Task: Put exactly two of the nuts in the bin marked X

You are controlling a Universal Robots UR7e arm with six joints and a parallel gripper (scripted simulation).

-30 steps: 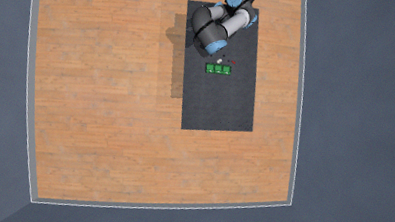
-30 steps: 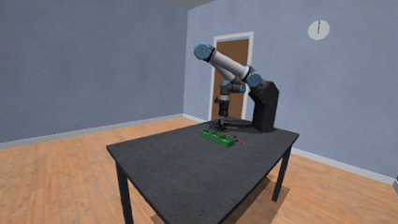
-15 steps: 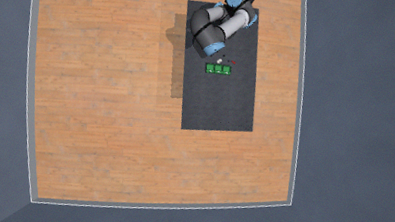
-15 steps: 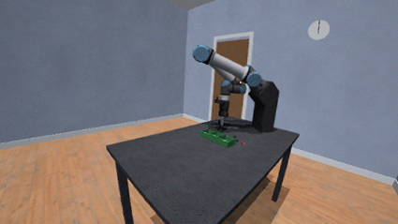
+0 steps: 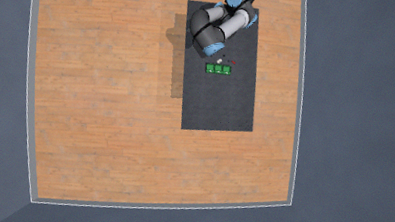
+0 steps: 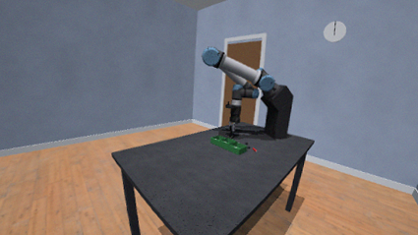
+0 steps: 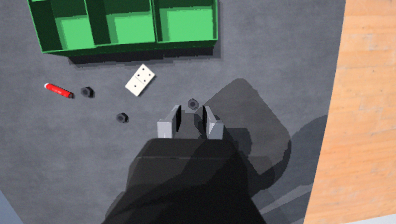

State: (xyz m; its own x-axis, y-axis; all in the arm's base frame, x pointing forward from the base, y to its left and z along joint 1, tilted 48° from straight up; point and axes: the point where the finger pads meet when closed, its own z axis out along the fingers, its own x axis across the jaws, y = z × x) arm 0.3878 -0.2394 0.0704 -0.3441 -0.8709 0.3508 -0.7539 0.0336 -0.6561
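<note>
Dark table (image 7: 280,60), wood floor at 3 o'clock in the wrist view. Green bins (image 7: 130,25), three compartments in a row, at 11 o'clock; marks not legible. White domino (image 7: 140,80) just below the bins. Red cylinder (image 7: 58,90) at 9 o'clock, one nut (image 7: 87,92) just beside it. Second nut (image 7: 121,118) nearer centre. Third nut (image 7: 192,103) just beyond the fingertips, in line with the gap. Hand (image 7: 190,116) partly spread, grasping nothing, above the table.
</note>
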